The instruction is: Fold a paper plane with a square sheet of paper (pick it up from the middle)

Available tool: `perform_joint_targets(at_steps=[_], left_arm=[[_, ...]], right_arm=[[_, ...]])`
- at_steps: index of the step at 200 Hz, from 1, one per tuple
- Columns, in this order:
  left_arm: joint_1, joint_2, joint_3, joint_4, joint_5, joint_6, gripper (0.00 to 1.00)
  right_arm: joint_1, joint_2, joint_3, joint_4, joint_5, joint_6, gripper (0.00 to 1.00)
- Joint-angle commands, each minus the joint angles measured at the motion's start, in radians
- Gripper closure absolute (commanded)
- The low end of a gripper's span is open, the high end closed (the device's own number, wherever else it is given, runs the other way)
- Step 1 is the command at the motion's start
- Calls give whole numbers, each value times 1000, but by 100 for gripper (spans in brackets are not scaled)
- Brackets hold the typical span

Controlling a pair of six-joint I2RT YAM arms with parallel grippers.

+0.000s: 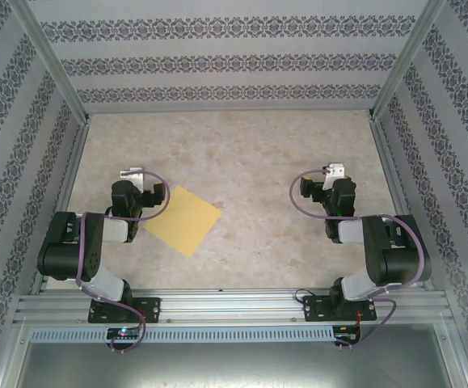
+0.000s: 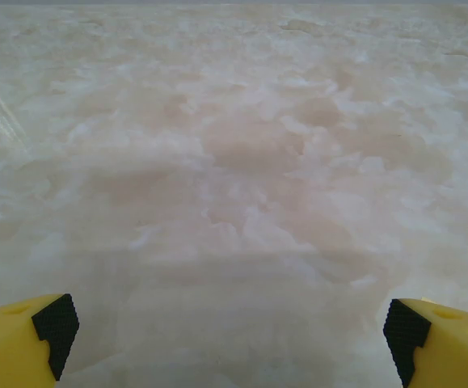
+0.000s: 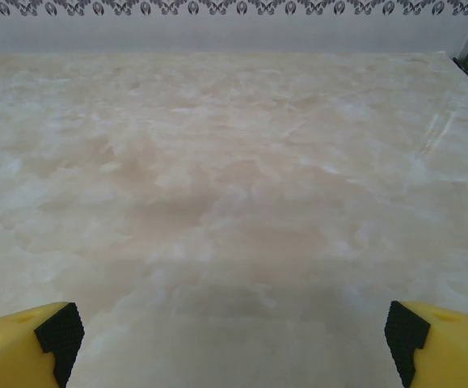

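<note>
We find our left gripper (image 2: pixel 229 333) released, its yellow fingers (image 2: pixel 15 343) with black pads (image 2: pixel 56 327) spread to the lower corners over the marbled table (image 2: pixel 242 162). Our right gripper (image 3: pixel 229 333) is spread just as wide above the same surface. From above, the square sheet of paper (image 1: pixel 183 220) lies flat, turned like a diamond, just right of the left arm (image 1: pixel 96 234), nearer the bases than the left gripper, and well apart from the right gripper.
</note>
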Motion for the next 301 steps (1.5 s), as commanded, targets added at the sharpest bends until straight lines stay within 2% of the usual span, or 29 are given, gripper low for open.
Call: perform_joint_targets(at_steps=[1, 201, 224, 240, 258, 269, 290, 301], left_arm=[[10, -12, 18, -5, 16, 19, 0], [9, -19, 17, -13, 30, 23, 0], [9, -115, 52, -163, 67, 30, 0], [11, -198, 76, -302, 25, -32, 0], [10, -308, 76, -400, 48, -68, 0], [11, -380, 86, -487, 19, -149, 0], [11, -474, 196, -821, -118, -383, 0], [11, -497, 256, -963, -150, -455, 0]], right_arm=[[-1, -14, 17, 8, -2, -2, 2], [-1, -12, 20, 2, -2, -4, 2], [-2, -14, 19, 4, -2, -3, 2], [-5, -12, 25, -6, -4, 2, 2], [-13, -11, 29, -12, -20, 7, 2], [-13, -10, 29, -10, -20, 7, 2], [-12, -13, 23, -4, -22, 6, 2], [-5, -23, 19, 0, -28, -10, 2]])
